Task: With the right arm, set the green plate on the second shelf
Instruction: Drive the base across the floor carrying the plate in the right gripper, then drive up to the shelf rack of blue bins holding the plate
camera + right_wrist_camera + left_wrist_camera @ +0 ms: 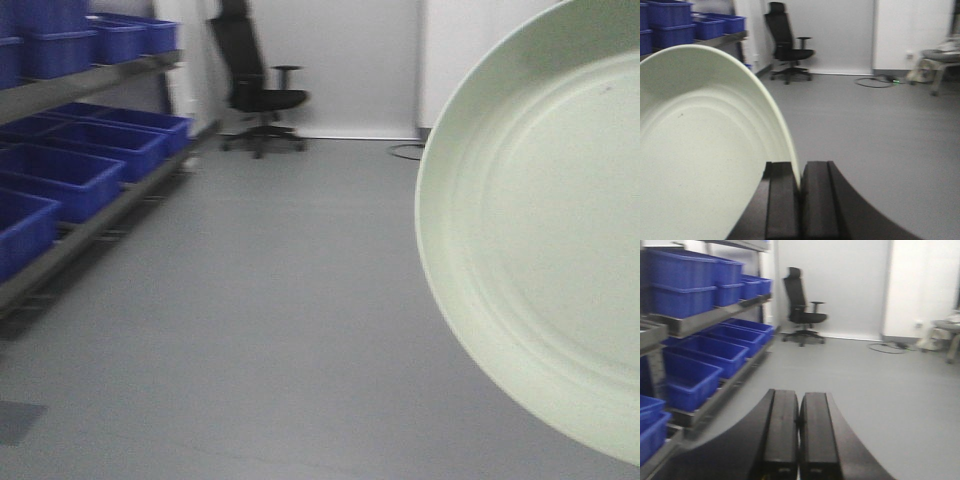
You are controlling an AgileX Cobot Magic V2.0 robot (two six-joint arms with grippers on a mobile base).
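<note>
From the front-facing view, the green plate [540, 240] fills the right side, standing nearly on edge with its ringed inner face towards the camera. Its right part runs off the frame and its top is clipped, so what grips it cannot be seen from here. It hangs in the air above the grey floor [270, 330], well apart from the shelf rack [95, 215] on the left, where rows of blue bins [70, 175] sit. A black office chair [255, 85] stands by the far wall. The whole picture is slightly blurred.

In the left wrist view, the left gripper [799, 397] has its two black fingers pressed together with nothing between them. Their lower ends are cut off by the bottom edge. The rack and its bins are near on the left. At the far right is a pale, smeared shape I cannot identify.

In the right wrist view, the right gripper [800, 172] pinches the plate's rim between its fingers. The rim's thin edge comes down into the narrow slit between them. The plate rises up and to the left of the gripper, tilted, and is cut off at the left and bottom. A cable [875, 81] lies coiled on the floor further back.
</note>
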